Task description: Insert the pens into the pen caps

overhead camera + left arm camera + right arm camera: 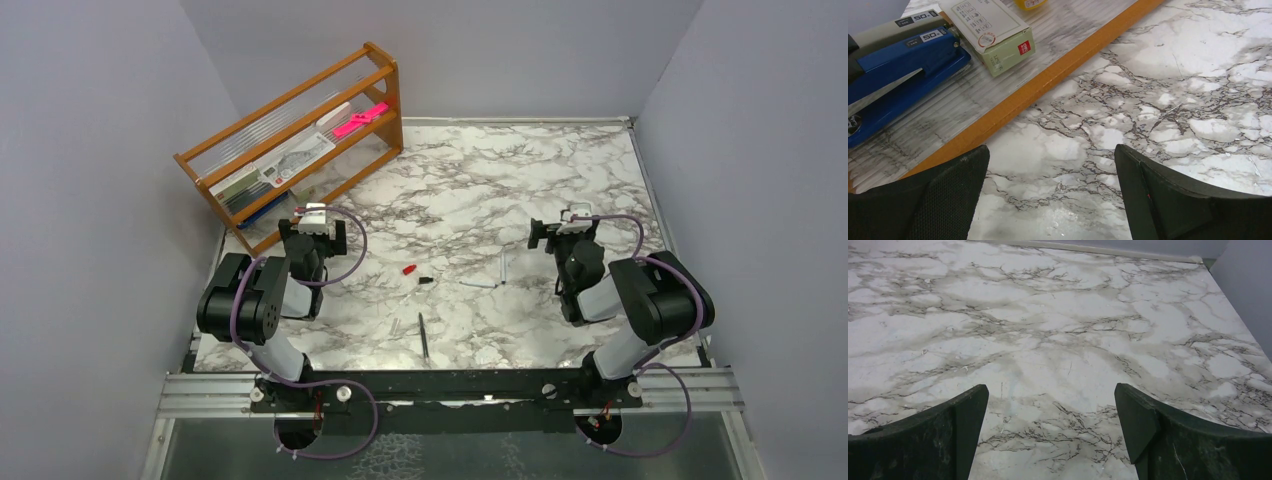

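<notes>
So, handling first. These are skinny plastic stick pens, so my guess is feather-light, stiff, and smooth enough to roll off across the white marble-patterned surface (470, 190) at the slightest nudge. I'd pinch each barrel across its middle and leave the writing end poking out for the cap. The caps look like the fiddly bit: tiny, hollow, and likely to squirt out of a hard squeeze. Grab them gently near the closed end and keep the mouth free.

Counting from the overhead view, with 12 o'clock away from the arm bases, I get four pens, I think:
- a thin black-barrelled pen (424, 335) at 6 o'clock of the cluster
- an upright white-barrelled pen (503, 267) at 3 o'clock
- a crosswise white-barrelled pen (478, 284), also at 3 o'clock, its end nearly meeting the upright one
- a faint clear-barrelled pen (408, 297) near the centre, which I'm not sure about

Three caps:
- a tiny red tube cap (408, 268) at 11 o'clock
- a tiny black tube cap (426, 281) just beside the red one, toward 4 o'clock
- a small clear tube cap (396, 325) at 8 o'clock, hard to make out

Everything sits mid-surface between the two arms, and nothing looks capped yet. The left claw (1051, 150) is spread wide with nothing in it, pointing at the wooden rack (396, 110) out at 10 o'clock. The right claw (1050, 390) is spread wide too, over bare marble at 3 o'clock. Neither wrist view shows a pen.
</notes>
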Robot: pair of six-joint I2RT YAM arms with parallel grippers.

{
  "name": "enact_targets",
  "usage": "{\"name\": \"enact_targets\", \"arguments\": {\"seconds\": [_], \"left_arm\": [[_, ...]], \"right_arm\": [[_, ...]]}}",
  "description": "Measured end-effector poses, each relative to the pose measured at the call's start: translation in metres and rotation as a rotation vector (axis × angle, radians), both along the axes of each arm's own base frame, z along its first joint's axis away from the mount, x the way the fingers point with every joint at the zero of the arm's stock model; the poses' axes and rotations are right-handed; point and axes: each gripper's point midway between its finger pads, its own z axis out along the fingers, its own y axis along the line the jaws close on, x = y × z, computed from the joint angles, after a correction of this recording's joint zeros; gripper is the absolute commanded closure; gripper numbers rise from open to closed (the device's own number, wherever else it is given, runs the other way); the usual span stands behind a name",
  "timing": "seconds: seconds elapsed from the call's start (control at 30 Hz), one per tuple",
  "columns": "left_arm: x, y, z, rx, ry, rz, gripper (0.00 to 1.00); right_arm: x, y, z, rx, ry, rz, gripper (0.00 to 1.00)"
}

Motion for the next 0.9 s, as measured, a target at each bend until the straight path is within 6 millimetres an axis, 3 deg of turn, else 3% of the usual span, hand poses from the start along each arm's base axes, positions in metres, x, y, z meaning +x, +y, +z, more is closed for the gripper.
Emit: {"name": "enact_targets", "arguments": {"seconds": [0.63, 0.73, 0.83, 0.9], "left_arm": [[-0.001, -0.003, 0.0, 0.002, 0.006, -0.005, 0.01], [-0.003, -0.003, 0.015, 0.003, -0.022, 0.007, 0.01], [-0.012, -0.006, 0.052, -0.007, -0.124, 0.013, 0.01], [-0.02, -0.01, 0.084, -0.031, -0.217, 0.003, 0.01]], "right_arm": [[0.0, -0.001, 0.0, 0.006, 0.002, -0.007, 0.0], [0.001, -0.001, 0.003, 0.004, 0.019, -0.009, 0.0], [0.008, 0.003, 0.034, 0.006, 0.003, 0.009, 0.0], [0.015, 0.017, 0.084, 0.017, -0.067, 0.077, 0.0]]}}
